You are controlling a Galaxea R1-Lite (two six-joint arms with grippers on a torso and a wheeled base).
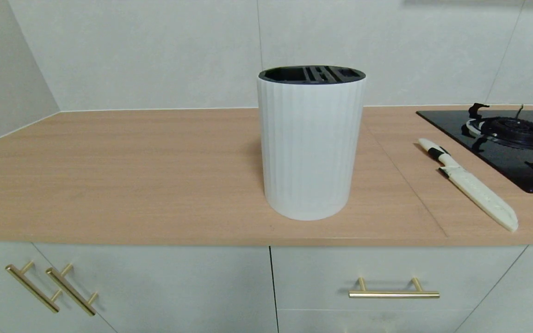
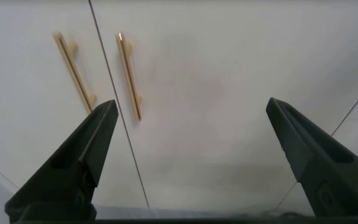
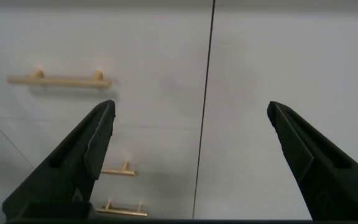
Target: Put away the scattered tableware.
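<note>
White knife point(image 1: 472, 188) is lying flat on the wooden surface point(image 1: 109, 175), between the ribbed white holder point(image 1: 310, 148), standing upright mid-surface, and the black hob point(image 1: 507, 162). Left pincer point(image 2: 191, 106) and right pincer point(image 3: 190, 107) are both gaping wide, gripping nothing, facing cabinet doors point(image 2: 229, 74).

Holder point(image 1: 311, 148): I found it upright on the countertop point(image 1: 109, 175), mid-width, nearer the front edge than the wall.
Knife point(image 1: 472, 187): it lay flat to the holder's right, well apart from it, tip toward the front edge.
Hob point(image 1: 502, 159): set into the counter's far right, just beside the knife, on its right.
Cabinets point(image 1: 155, 286): below the counter, under everything I saw.
</note>
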